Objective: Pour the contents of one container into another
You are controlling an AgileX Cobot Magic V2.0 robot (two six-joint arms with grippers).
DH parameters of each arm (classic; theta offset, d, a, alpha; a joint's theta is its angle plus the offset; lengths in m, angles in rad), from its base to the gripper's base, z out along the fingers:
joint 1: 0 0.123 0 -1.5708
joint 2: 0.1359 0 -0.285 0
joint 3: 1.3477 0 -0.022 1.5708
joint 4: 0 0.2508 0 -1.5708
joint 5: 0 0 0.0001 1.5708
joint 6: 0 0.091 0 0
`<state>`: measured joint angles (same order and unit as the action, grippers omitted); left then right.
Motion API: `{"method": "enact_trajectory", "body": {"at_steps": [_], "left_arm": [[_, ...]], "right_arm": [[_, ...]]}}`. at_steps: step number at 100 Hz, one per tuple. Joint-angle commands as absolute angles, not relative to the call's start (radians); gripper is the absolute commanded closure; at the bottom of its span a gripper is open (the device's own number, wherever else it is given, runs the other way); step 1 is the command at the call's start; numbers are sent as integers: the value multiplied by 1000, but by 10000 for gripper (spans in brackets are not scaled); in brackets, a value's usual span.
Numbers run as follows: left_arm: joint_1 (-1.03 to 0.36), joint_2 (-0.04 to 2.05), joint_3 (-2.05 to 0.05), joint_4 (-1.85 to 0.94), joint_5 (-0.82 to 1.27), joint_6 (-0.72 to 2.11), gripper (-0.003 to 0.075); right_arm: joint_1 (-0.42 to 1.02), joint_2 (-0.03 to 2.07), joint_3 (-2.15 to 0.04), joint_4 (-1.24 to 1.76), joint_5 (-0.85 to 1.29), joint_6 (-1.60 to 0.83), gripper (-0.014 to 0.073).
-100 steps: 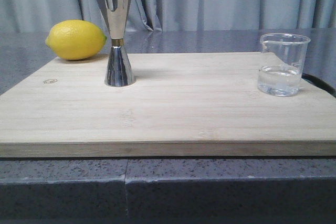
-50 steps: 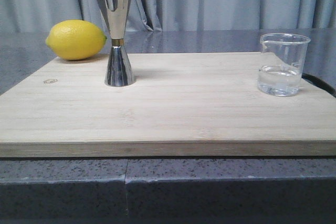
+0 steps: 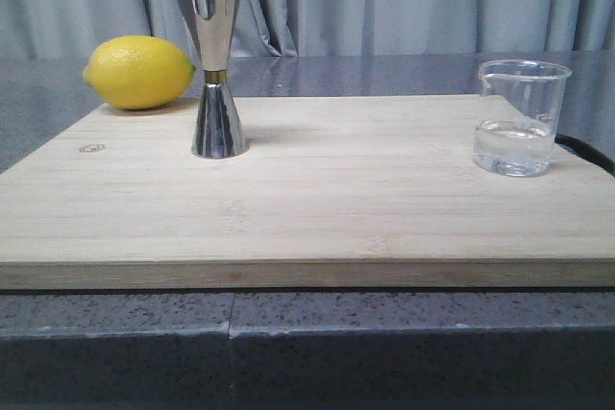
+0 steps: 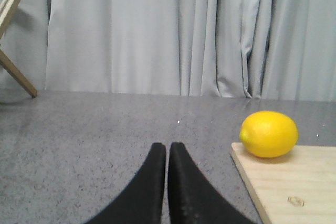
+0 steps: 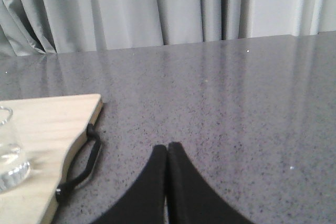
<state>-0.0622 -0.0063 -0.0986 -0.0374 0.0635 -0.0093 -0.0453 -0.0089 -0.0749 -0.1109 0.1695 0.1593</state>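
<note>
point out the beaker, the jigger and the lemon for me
beaker (image 3: 515,132), front view, on the water-filled lower part of its glass wall
jigger (image 3: 218,122), front view, on the lower cone below the gold band
lemon (image 3: 139,72), front view, on the middle of its yellow skin

A dark grey speckled stone counter (image 3: 404,74) fills the scene, its front edge showing a vertical seam. Directly behind the counter hangs a pale grey pleated curtain (image 3: 404,2), covering the whole backdrop. A light wooden frame (image 4: 13,35) leans beside the curtain at the counter's far edge.
</note>
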Motion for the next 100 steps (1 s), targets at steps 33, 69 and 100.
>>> {"method": "enact_trajectory", "body": {"at_steps": [33, 69, 100], "left_arm": [[-59, 188, -447, -46, 212, -12, 739], [-59, 241, -462, -46, 192, -12, 739], [-59, 241, -462, -46, 192, -12, 739]], "right_arm": [[-53, 175, -458, -143, 378, 37, 665], [-53, 219, -492, -143, 371, 37, 665], [-53, 219, -492, -143, 371, 37, 665]]}}
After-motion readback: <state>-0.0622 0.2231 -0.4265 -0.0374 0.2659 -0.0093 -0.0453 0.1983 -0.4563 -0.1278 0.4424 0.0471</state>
